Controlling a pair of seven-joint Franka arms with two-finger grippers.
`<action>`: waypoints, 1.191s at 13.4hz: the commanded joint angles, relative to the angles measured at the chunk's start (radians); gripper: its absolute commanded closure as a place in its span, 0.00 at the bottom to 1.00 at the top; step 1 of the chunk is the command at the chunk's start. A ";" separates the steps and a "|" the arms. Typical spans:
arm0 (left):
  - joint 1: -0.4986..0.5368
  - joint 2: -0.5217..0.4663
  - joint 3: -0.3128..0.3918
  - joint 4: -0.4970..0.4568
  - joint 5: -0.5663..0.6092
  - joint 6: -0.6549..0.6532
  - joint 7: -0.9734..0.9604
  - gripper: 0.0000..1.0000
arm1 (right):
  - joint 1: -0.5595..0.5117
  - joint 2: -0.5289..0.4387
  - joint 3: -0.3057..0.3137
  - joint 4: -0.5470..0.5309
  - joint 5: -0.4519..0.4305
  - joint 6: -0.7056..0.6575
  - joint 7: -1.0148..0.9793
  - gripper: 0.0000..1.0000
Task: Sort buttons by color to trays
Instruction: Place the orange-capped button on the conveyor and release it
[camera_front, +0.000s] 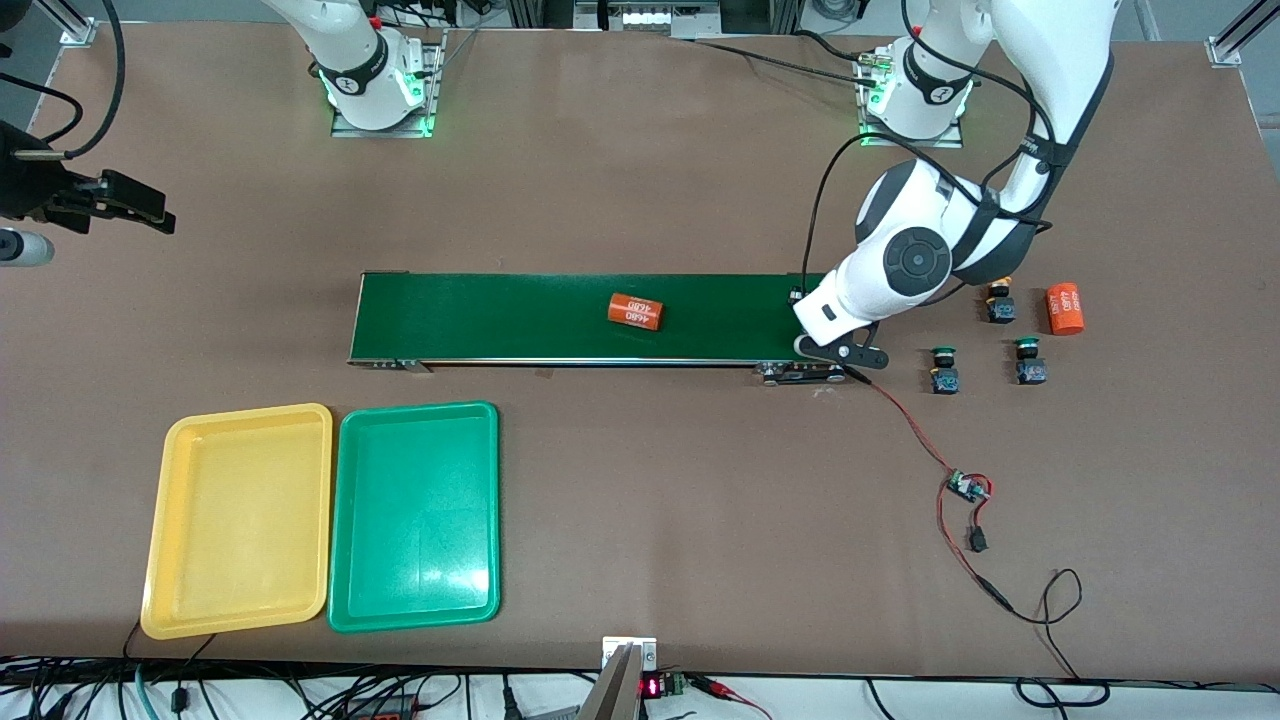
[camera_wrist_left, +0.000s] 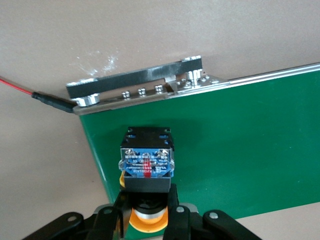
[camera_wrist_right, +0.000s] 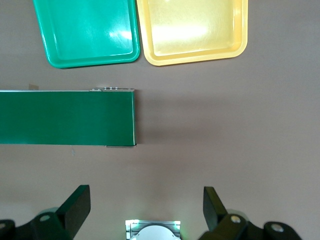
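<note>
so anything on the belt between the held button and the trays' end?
Yes. The left gripper holds a yellow-capped button over the conveyor belt. An orange cylinder lies mid-belt, between it and the trays' end.

A wide brown table (camera_front: 640, 560) fills the scene, evenly lit, with tangled cables (camera_front: 300, 695) along its near edge.

A yellow tray (camera_front: 238, 520) and a green tray (camera_front: 415, 515); dark-green conveyor belt (camera_front: 500, 317); orange cylinder (camera_front: 636, 311) with white print.
</note>
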 joint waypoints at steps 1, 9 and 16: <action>-0.025 -0.005 0.003 0.004 -0.021 -0.012 -0.037 0.85 | -0.008 -0.010 0.003 0.008 0.000 -0.015 -0.011 0.00; -0.047 -0.039 0.003 -0.007 -0.023 -0.014 -0.039 0.00 | -0.007 -0.006 0.006 0.008 -0.002 -0.011 -0.011 0.00; 0.194 -0.128 0.018 -0.021 -0.007 -0.065 -0.037 0.00 | -0.005 0.035 0.012 -0.003 -0.002 0.022 -0.014 0.00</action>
